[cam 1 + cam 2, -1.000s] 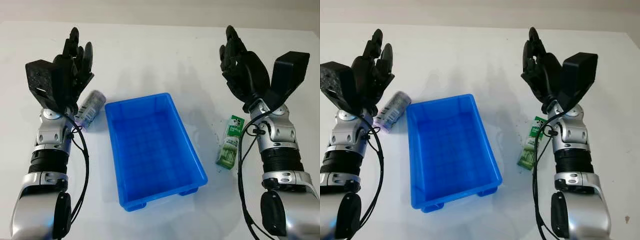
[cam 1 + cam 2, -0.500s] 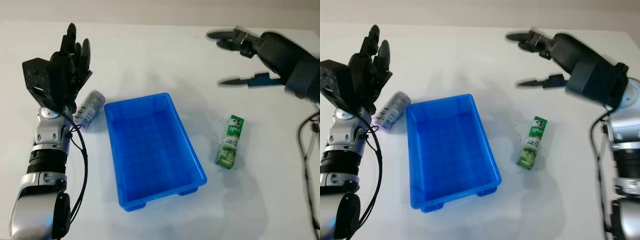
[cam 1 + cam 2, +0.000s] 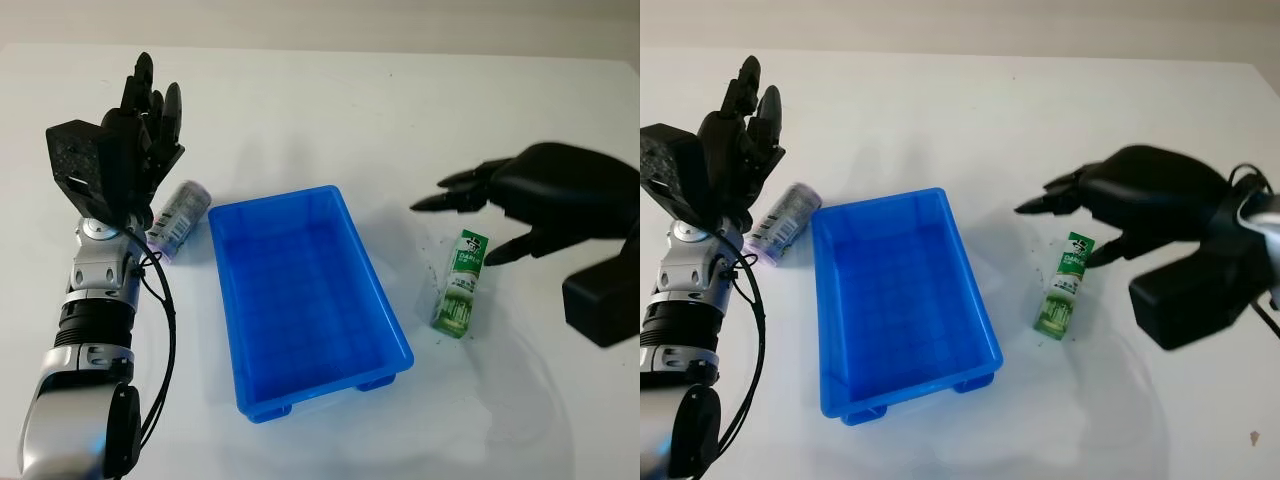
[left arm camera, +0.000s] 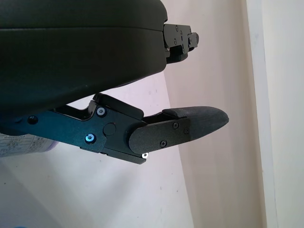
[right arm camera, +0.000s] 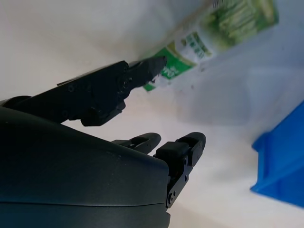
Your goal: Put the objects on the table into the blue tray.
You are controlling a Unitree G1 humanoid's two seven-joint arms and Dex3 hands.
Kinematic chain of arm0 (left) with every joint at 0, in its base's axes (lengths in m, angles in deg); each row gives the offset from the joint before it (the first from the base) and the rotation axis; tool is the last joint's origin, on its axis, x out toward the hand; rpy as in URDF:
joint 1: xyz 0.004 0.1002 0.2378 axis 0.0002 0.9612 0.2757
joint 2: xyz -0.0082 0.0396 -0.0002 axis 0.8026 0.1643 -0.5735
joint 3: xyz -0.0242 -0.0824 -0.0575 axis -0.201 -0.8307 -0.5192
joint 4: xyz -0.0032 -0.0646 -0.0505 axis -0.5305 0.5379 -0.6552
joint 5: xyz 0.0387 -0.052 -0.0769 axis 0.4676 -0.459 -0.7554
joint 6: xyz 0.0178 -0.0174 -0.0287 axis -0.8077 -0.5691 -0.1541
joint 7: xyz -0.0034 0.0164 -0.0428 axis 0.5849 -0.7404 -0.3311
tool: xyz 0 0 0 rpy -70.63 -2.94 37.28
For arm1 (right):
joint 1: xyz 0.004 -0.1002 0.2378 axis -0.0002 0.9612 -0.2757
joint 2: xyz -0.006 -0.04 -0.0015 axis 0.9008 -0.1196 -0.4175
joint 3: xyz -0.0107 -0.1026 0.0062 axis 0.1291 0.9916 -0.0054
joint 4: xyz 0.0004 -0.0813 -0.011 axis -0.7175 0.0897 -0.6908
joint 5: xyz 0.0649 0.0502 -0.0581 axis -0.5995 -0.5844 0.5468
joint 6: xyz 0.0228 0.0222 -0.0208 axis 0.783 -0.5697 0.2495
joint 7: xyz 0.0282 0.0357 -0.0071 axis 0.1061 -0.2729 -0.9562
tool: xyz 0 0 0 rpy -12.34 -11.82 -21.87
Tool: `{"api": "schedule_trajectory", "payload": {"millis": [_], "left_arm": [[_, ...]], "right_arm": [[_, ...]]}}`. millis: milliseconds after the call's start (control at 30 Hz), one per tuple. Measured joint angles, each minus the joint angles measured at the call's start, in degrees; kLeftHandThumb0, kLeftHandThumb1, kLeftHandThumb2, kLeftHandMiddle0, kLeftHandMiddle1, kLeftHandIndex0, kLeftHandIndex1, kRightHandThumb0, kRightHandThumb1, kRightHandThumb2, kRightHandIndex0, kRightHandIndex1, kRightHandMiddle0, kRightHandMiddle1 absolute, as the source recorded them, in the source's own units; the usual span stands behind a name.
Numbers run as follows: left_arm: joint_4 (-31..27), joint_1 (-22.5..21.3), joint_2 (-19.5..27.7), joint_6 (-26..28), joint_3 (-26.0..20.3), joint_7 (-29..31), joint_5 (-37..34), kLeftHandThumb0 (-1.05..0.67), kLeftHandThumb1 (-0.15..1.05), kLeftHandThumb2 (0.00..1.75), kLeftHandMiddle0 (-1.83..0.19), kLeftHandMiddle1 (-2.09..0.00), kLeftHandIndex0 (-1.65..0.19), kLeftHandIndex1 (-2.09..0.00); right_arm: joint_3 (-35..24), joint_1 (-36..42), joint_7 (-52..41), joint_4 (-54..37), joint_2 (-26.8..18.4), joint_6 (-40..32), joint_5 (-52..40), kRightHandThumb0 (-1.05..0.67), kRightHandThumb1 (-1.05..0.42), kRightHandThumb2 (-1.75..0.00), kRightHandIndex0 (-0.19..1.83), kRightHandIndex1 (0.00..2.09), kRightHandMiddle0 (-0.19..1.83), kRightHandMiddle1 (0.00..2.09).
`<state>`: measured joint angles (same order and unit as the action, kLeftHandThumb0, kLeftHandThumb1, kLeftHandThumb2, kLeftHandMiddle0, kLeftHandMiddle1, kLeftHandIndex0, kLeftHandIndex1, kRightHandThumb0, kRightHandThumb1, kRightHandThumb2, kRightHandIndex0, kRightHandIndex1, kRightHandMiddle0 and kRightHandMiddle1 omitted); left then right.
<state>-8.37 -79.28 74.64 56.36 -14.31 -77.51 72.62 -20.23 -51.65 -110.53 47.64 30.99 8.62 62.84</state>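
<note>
1. The green carton (image 3: 460, 281) lies on its side on the white bench (image 3: 300, 110), to the right of the blue tray (image 3: 300, 300) and apart from its right wall; its printed top end points away from the robot
2. The right robot hand (image 3: 500, 215) hovers just over the far end of the carton, open and holding nothing; one finger (image 3: 505, 250) reaches down close to the carton's top end, and I cannot tell whether it touches
3. My guess is that the carton is light and fairly stiff along its length, with thin walls that can dent under a hard squeeze, and its glossy print looks somewhat slippery
4. The best hold looks to be across the two long side faces near the middle, so the box neither pivots nor slides out at one end
5. The small bottle (image 3: 178, 218) with the purple label lies on its side just left of the tray's far-left corner; it is round, so it will likely roll if nudged, and a hold across its middle looks safest
6. The left robot hand (image 3: 140, 125) is raised above that bottle, open and holding nothing
7. The tray holds no objects yet, so both items are still to be moved
</note>
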Motion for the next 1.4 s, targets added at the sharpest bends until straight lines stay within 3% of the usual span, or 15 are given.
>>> {"api": "schedule_trajectory", "payload": {"millis": [900, 933, 1000, 1067, 1133, 1400], "left_arm": [[1.5, 0.0, 0.7, 0.0, 0.2, 1.3, 0.5, -0.64, 1.05, 0.58, 0.06, -0.06, 0.06, -0.06], [1.5, 0.0, 0.7, 0.0, 0.2, 1.4, 0.5, -0.65, 1.05, 0.58, 0.06, -0.06, 0.05, -0.06], [1.5, 0.0, 0.8, 0.0, 0.2, 1.4, 0.5, -0.66, 1.05, 0.58, 0.06, -0.05, 0.06, -0.06], [1.5, 0.0, 0.8, 0.0, 0.2, 1.3, 0.5, -0.66, 1.05, 0.57, 0.06, -0.05, 0.06, -0.06], [1.5, 0.0, 0.8, 0.1, 0.2, 1.3, 0.5, -0.66, 1.05, 0.57, 0.06, -0.05, 0.06, -0.06], [1.4, 0.0, 0.8, 0.2, 0.3, 1.2, 0.6, -0.65, 1.05, 0.58, 0.07, -0.05, 0.06, -0.06]], "right_arm": [[0.1, 7.1, 6.3, 3.6, -0.3, 5.1, 3.6, -0.17, -1.04, -0.06, 0.56, 0.15, 0.55, 0.12], [0.1, 7.1, 7.5, 4.3, -0.3, 6.1, 3.8, -0.16, -1.04, -0.07, 0.56, 0.21, 0.50, 0.28], [0.2, 7.1, 9.9, 6.2, -0.1, 8.1, 4.3, -0.14, -1.05, -0.10, 0.48, 0.43, 0.23, 0.88], [0.5, 7.0, 12.9, 8.8, 0.5, 10.4, 4.9, -0.13, -1.05, -0.15, 0.27, 0.92, 0.12, 1.17], [1.2, 6.7, 15.1, 10.6, 0.7, 11.9, 6.1, -0.15, -1.05, -0.17, 0.14, 1.23, 0.10, 1.26], [3.5, 4.5, 18.7, 13.7, 1.0, 14.0, 8.5, -0.18, -1.05, -0.09, 0.07, 1.60, 0.14, 1.44]]}}
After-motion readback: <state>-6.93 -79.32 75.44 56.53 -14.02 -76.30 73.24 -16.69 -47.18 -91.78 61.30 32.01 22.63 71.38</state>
